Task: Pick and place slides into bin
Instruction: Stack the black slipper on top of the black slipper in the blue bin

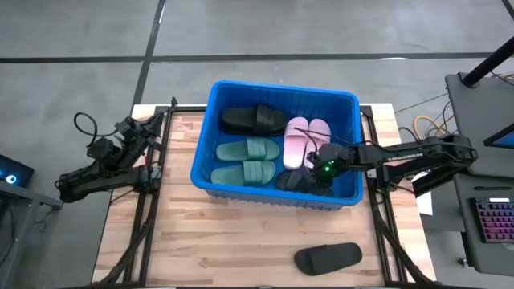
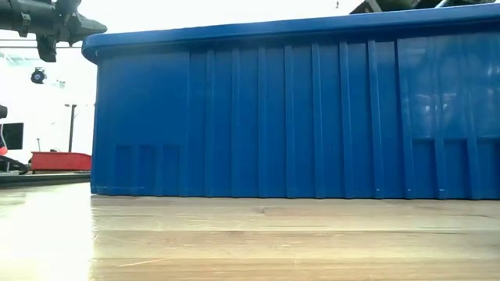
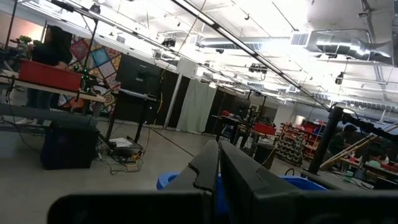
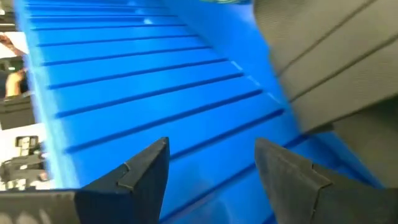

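Note:
The blue bin (image 1: 206,136) stands on the wooden table and fills the low view (image 2: 312,117). In it lie a black slide (image 1: 250,120), a pink pair (image 1: 305,138), a dark green pair (image 1: 245,160) and another black slide (image 1: 295,181) by the near wall. One more black slide (image 1: 328,258) lies on the table near the front edge. My right gripper (image 1: 312,173) is inside the bin, open and empty (image 4: 211,168), with the black slide (image 4: 336,68) beside it. My left gripper (image 1: 157,117) waits at the table's left, shut (image 3: 217,168).
The bin's ribbed inner wall (image 4: 137,81) is close in front of my right fingers. Bare wooden tabletop (image 1: 217,241) lies between the bin and the front edge. A desk with a keyboard (image 1: 491,221) stands past the table's right edge.

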Available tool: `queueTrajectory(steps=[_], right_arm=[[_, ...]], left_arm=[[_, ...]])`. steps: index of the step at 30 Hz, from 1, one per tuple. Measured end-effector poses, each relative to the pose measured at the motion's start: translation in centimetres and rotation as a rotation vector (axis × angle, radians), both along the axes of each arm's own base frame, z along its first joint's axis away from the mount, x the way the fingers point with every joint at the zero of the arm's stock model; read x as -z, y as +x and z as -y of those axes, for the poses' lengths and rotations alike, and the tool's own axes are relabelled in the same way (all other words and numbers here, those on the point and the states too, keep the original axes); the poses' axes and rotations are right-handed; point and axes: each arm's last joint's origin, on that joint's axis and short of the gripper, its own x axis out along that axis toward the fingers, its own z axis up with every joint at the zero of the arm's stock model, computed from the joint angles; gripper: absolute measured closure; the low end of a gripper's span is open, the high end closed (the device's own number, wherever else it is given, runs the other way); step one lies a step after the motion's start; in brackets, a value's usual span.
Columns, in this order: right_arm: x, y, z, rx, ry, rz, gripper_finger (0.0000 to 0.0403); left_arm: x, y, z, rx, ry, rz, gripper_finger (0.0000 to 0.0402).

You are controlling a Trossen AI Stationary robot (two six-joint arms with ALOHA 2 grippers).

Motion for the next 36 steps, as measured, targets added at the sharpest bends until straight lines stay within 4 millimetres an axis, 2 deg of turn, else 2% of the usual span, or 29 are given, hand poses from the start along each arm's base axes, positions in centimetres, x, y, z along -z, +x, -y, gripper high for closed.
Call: queueTrajectory(steps=[7, 13, 17, 25, 31, 36], right_arm=[[-2.3, -0.4, 0.0, 0.008, 0.003, -0.020, 0.0177], [-4.9, -0.5, 0.2, -0.002, -0.102, -0.061, 0.0177], [-7.6, -0.1, 0.6, 0.053, -0.274, -0.005, 0.0177], [-15.5, 0.9, 1.0, 0.055, -0.548, 0.236, 0.0177], [-19.4, -0.4, 0.4, 0.042, -0.592, 0.233, 0.0179], [-21.8, -2.1, -2.4, -0.027, -0.533, 0.205, 0.0187]], left_arm=[[0.0, 0.0, 0.0, 0.000, 0.000, 0.000, 0.0400], [0.0, 0.0, 0.0, 0.000, 0.000, 0.000, 0.0400], [0.0, 0.0, 0.0, 0.000, 0.001, -0.001, 0.0400], [0.0, 0.0, 0.0, -0.001, 0.004, -0.005, 0.0400], [0.0, 0.0, 0.0, -0.001, 0.004, -0.005, 0.0400], [0.0, -0.1, 0.0, -0.001, 0.005, -0.002, 0.0400]])
